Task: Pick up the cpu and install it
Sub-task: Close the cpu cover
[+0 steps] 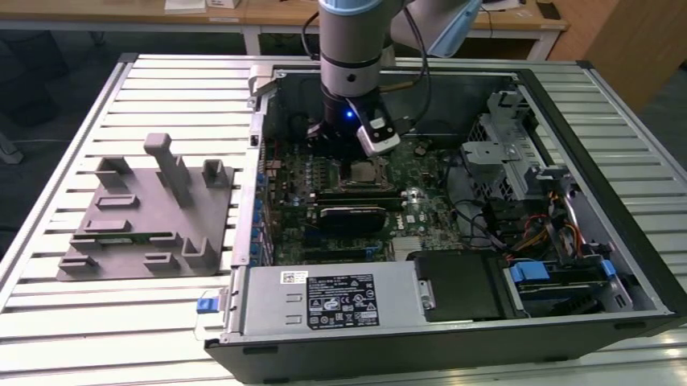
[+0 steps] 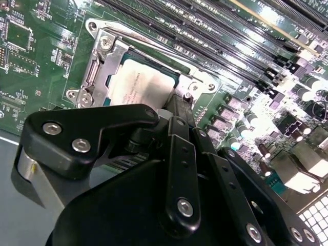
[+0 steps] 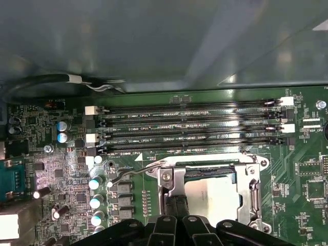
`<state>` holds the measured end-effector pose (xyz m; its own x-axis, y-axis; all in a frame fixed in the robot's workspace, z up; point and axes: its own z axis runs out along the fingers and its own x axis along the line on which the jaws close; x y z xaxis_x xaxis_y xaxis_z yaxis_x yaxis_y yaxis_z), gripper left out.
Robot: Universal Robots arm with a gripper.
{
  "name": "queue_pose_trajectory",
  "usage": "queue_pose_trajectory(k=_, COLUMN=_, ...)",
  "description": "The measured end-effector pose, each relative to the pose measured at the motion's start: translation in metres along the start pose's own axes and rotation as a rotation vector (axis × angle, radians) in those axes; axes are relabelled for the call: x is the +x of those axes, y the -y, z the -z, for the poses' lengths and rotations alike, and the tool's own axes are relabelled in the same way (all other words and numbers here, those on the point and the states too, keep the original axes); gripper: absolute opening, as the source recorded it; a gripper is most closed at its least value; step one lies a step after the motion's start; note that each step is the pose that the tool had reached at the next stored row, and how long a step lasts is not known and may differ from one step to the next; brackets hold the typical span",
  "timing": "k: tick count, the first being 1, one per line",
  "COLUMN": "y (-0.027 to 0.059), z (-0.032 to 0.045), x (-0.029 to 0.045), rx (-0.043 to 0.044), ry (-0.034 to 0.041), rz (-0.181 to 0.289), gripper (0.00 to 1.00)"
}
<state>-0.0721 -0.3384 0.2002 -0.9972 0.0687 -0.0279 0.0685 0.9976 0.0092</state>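
The cpu [image 2: 141, 84] lies flat inside the socket frame [image 2: 97, 66] on the motherboard, its silver top facing up. It also shows in the first wrist view [image 3: 215, 197] and in the exterior view [image 1: 368, 170]. My gripper [image 2: 179, 105] hangs low inside the open computer case [image 1: 601, 241]. Its two black fingers are pressed together at one edge of the cpu [image 3: 177, 202], and nothing shows between them. The gripper's black linkages hide part of the socket. In the exterior view the gripper [image 1: 343, 154] stands just over the socket area.
Empty memory slots [image 3: 189, 128] run beside the socket, with a thin wire lever [image 3: 128, 174] and capacitors [image 3: 95, 202] nearby. The case holds a power supply [image 1: 322, 297], drive bays [image 1: 516, 161] and cables [image 1: 536, 233]. A grey fixture plate [image 1: 140, 217] lies on the slatted table at the exterior view's left.
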Motion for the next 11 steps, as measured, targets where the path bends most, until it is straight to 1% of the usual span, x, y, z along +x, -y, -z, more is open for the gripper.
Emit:
queue_pose_trajectory(k=7, y=-0.0002, z=-0.0002, x=-0.0032, rx=-0.0001, ry=0.0, rz=0.002, gripper=0.11)
queue_pose_trajectory(k=11, y=-0.0002, z=-0.0002, x=-0.0036, rx=-0.0001, ry=0.0, rz=0.003, gripper=0.11)
